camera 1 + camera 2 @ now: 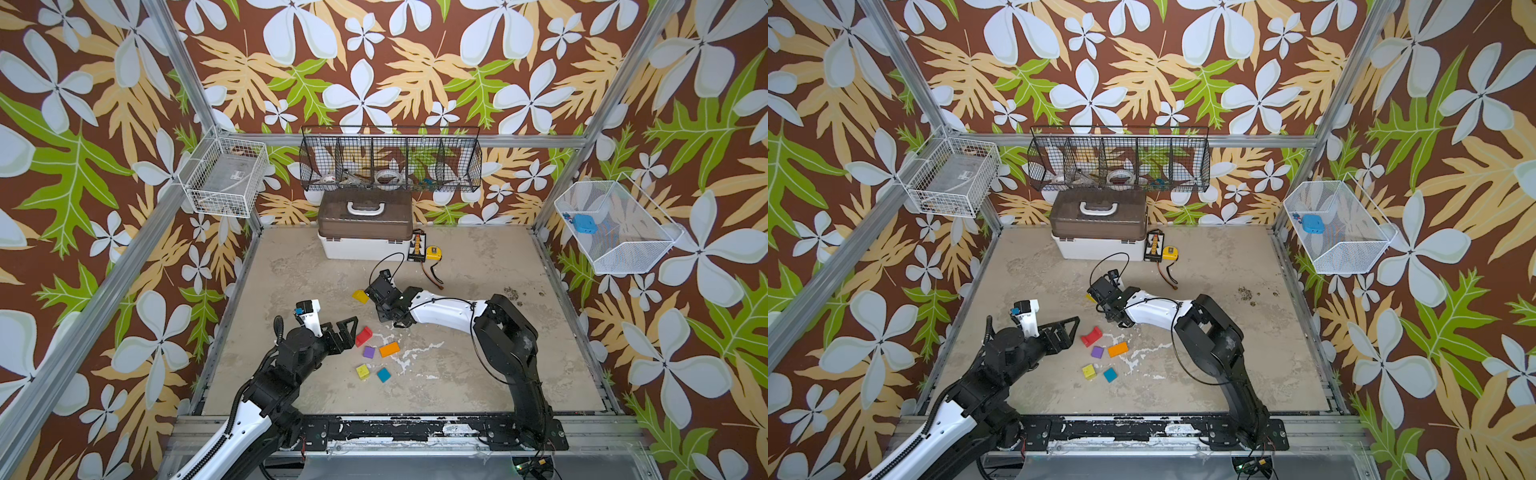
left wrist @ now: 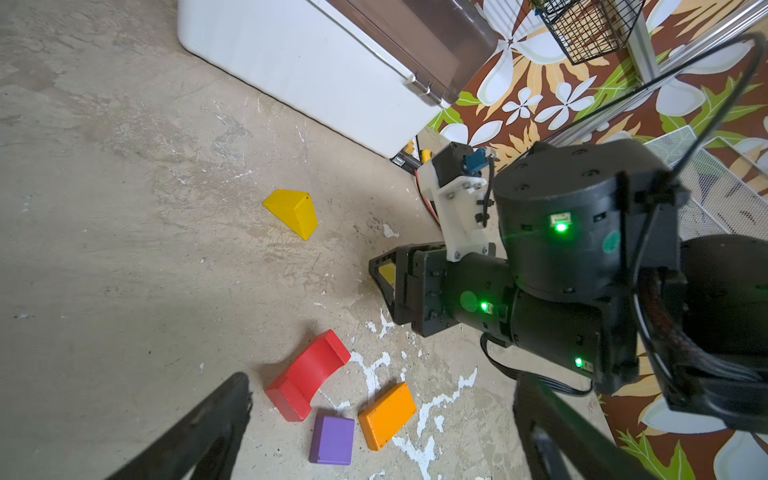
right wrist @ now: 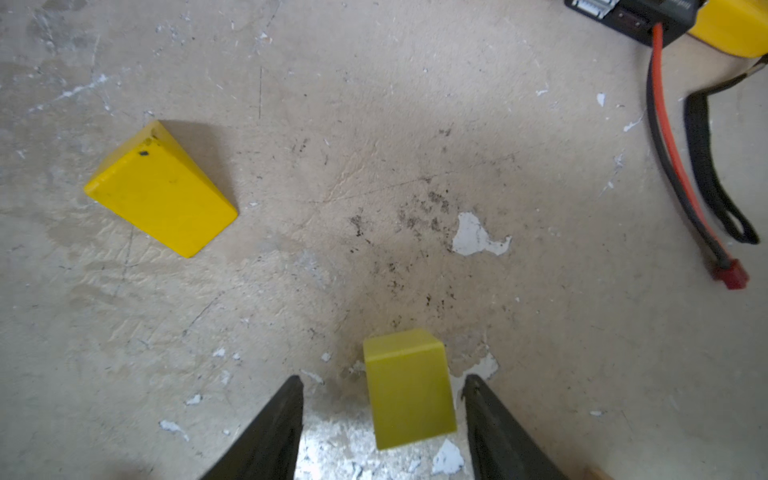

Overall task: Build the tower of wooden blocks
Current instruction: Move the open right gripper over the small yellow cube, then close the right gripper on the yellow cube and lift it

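Starting with both top views: six blocks are seen lying singly on the table [image 1: 478, 332]. The red arch [image 1: 363, 336], purple block [image 1: 368, 352] and orange block [image 1: 389, 349] are grouped near the middle. The yellow square block [image 1: 363, 371] and teal block [image 1: 384, 374] lie side by side, nearer the robot's base. The yellow wedge [image 1: 360, 296] lies apart, farther back. The left gripper [image 1: 353, 332] is spread wide and empty, its tips just beside the red arch. The right gripper [image 1: 385, 314] is pointed down at the table near the wedge. Its jaw state cannot be read here, and what lies beneath it is hidden.

Left wrist view: the arch [image 2: 309, 374], purple block [image 2: 332, 439] and orange block [image 2: 387, 420] are seen ahead of the wide-set left fingers [image 2: 224, 415], none touched. The purple block lies just beside both neighbours. A patch of yellow is seen through the right gripper's finger frame. The white box [image 2: 311, 75] stands behind.

Right wrist view: a yellow-green block [image 3: 409, 390] is seen standing on the table between the right fingers [image 3: 270, 428]. The jaws are parted around it, with a gap on each side, one narrower, so nothing is pinched. The wedge [image 3: 162, 187] lies well apart, beyond the tips. A red-plugged cable [image 3: 731, 276] is noted at the edge.
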`<state>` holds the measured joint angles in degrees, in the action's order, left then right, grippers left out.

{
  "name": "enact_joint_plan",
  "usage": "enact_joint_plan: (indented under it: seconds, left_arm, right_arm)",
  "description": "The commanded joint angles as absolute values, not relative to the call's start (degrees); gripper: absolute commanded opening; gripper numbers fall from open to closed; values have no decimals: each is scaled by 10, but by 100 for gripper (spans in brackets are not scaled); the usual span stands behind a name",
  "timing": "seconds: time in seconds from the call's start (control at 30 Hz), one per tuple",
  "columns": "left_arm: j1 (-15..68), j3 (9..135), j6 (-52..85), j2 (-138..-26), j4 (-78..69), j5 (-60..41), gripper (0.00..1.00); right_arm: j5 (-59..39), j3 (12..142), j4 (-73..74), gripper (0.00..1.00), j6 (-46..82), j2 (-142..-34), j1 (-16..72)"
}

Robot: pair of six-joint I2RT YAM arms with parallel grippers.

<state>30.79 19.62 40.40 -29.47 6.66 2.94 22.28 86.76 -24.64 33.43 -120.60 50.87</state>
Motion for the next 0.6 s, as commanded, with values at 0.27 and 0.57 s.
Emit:
enact_joint_plan:
  seconds: [0.27, 0.57]
  left_arm:
    - [308, 198, 392, -298, 59, 31, 100]
    - [308, 196, 391, -299, 57, 29, 100]
  right_arm:
    - [197, 892, -255, 54, 320, -1232, 505]
    - [208, 900, -261, 43, 321, -1239, 504]
